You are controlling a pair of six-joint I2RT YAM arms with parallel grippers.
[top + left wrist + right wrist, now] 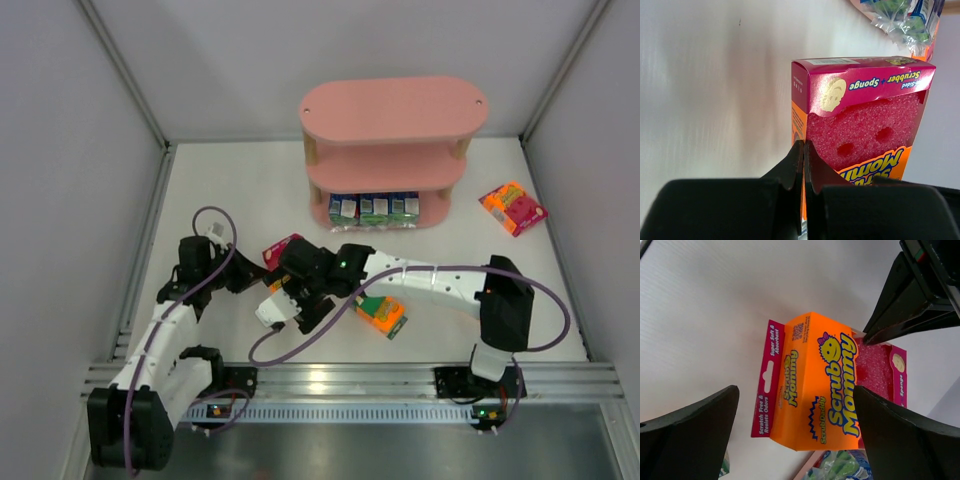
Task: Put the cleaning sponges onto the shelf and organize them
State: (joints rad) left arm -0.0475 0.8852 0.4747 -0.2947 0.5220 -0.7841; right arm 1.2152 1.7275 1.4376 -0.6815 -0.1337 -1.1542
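Between grey walls (60, 150), a white table (240, 185) bears the pink shelf (395, 105).

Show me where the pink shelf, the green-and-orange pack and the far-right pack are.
pink shelf (395, 108), top view, top board.
green-and-orange pack (381, 314), top view, upper face.
far-right pack (513, 207), top view, its middle.

Top looks down; wrists closely share one sponge (815, 385).

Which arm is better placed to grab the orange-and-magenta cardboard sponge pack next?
Right, probably: the right hand stands open, framing the orange-and-magenta cardboard sponge pack, while the left hand is shut, tips at the pack's edge.
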